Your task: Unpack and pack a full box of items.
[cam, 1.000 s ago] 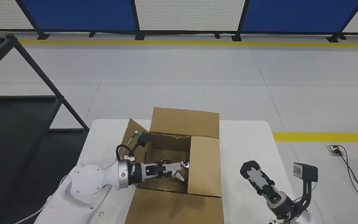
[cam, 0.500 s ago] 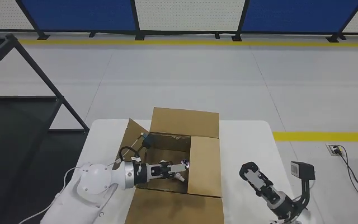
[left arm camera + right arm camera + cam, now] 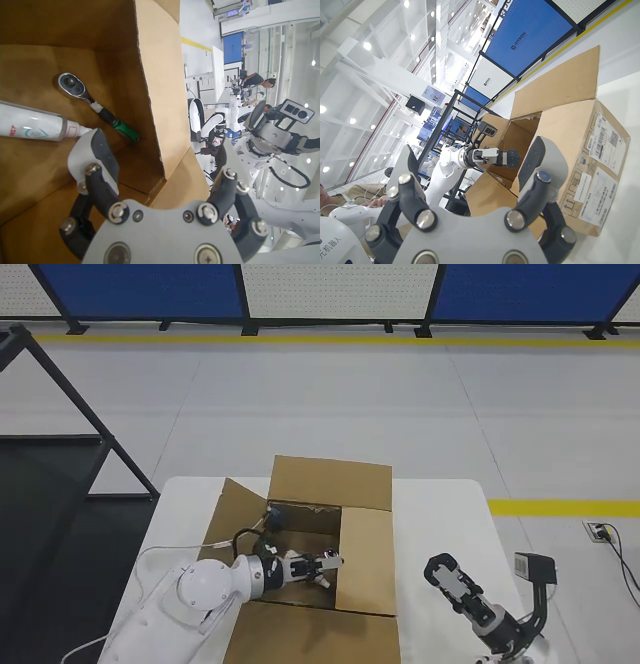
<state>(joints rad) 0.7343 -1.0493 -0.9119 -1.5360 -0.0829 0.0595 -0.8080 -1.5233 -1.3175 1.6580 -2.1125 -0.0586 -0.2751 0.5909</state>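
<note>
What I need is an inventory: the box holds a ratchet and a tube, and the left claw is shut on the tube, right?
No. The left claw is open, not shut on the tube; the left wrist view shows it. The ratchet and tube do lie in the box.

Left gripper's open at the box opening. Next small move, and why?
Probably ease the left gripper right, to the box's right flap. Its jaws stand open and empty, and the flap stands between them.

Shipping labels [image 3: 603, 147] on the box [image 3: 560, 140]; red print on the white tube [image 3: 30, 124]; lettering on blue panels [image 3: 527, 42]
</note>
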